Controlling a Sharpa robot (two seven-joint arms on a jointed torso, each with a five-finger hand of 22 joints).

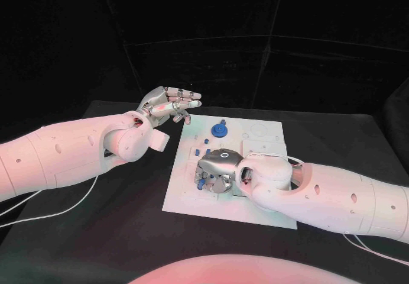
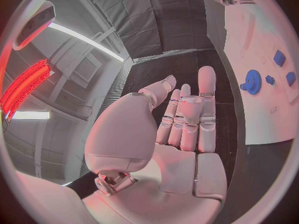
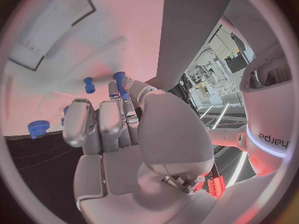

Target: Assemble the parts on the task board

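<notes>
Your left hand hovers above the table just left of the task board's far corner, fingers together and nearly straight, holding nothing. On the board you see a blue gear at the far side. Your right hand is over the board's near left part, fingers curled around a blue peg; another peg stands beside.

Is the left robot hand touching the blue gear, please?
Apart. The head view shows the left robot hand raised off the white board's edge, with bare board before the blue gear.
</notes>
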